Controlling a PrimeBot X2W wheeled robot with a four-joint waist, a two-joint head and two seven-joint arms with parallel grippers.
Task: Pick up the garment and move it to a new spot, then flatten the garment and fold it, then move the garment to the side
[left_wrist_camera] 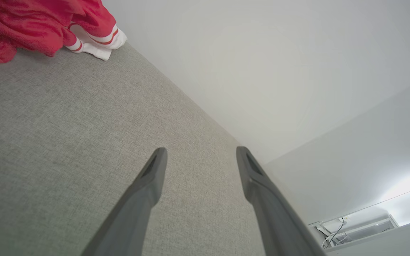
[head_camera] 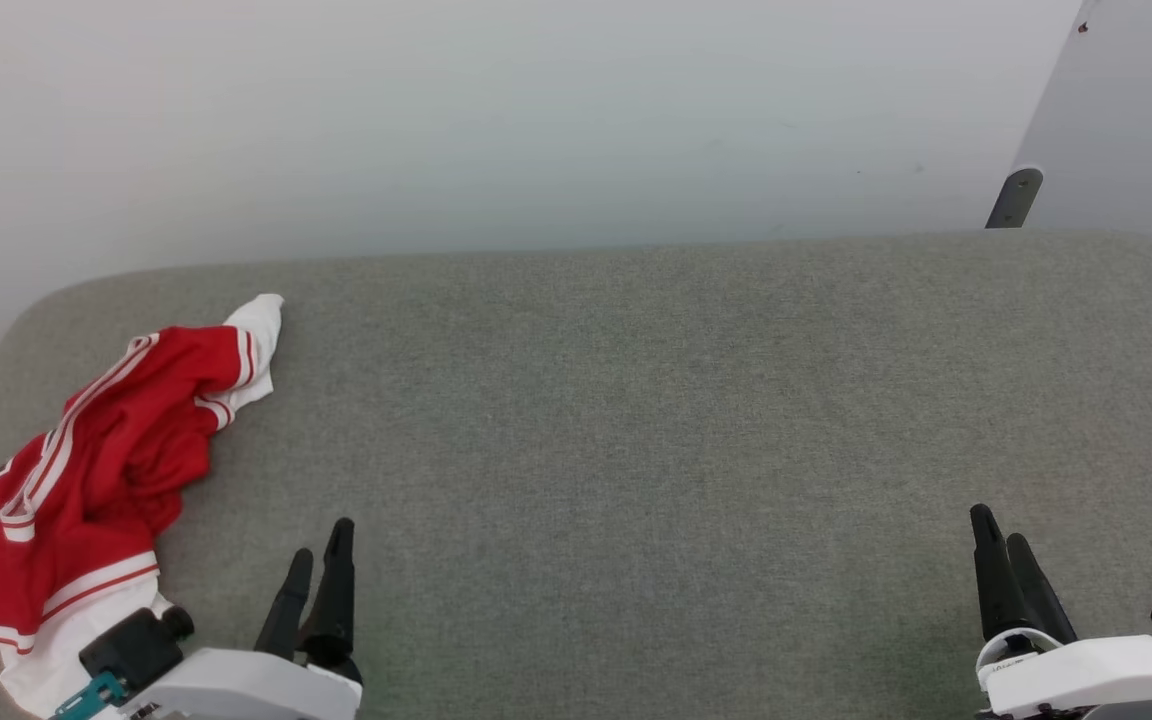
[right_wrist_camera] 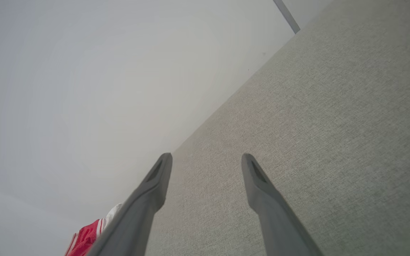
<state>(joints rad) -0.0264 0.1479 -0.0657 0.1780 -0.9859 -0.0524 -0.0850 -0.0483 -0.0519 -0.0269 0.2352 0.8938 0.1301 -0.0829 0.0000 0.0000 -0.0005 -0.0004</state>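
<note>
A: Where is the garment?
B: The garment, a crumpled red shirt with white striped trim, lies heaped at the left end of the grey table, reaching the table's near edge; by the look of it, nothing has been lifted or flattened yet

A: And the grippers?
B: The left gripper hovers over the table's near edge toward its left end, fingers spread, holding nothing; the right gripper sits at the table's near right, equally spread and empty; the left seems best placed for the first pick
</note>
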